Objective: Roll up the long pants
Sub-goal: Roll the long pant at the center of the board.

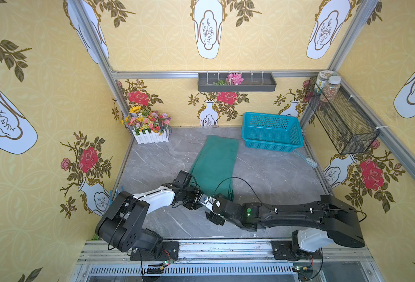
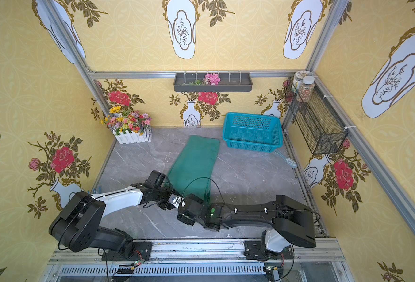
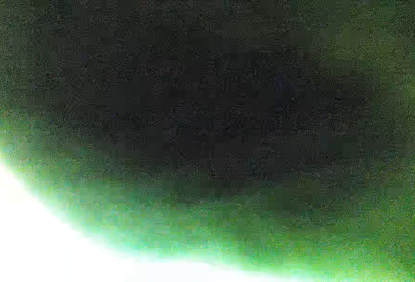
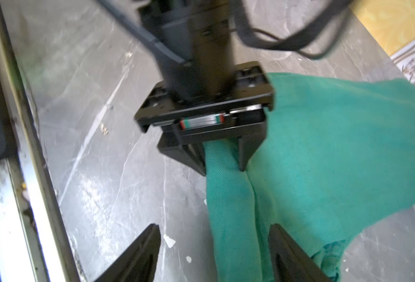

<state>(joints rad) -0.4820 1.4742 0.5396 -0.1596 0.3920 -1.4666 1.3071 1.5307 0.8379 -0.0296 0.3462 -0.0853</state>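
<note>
The long pants (image 1: 213, 161) (image 2: 194, 161) lie as a dark teal-green strip down the middle of the grey table, folded lengthwise. Both arms meet at the strip's near end. In the right wrist view my left gripper (image 4: 222, 171) is shut on a bunched roll of the pants' (image 4: 335, 146) near edge. My right gripper (image 4: 215, 228) faces it, open wide. That same roll of cloth lies between its fingers, beside the one on the right of the picture (image 4: 282, 244). A dark, green-tinged blur fills most of the left wrist view, and no jaws show there.
A turquoise mesh basket (image 1: 272, 131) stands at the back right, with a light blue brush (image 1: 307, 160) in front of it. A white flower box (image 1: 150, 129) sits at the back left. A black wire shelf (image 1: 343, 122) hangs on the right wall. A metal rail (image 1: 201, 246) runs along the front.
</note>
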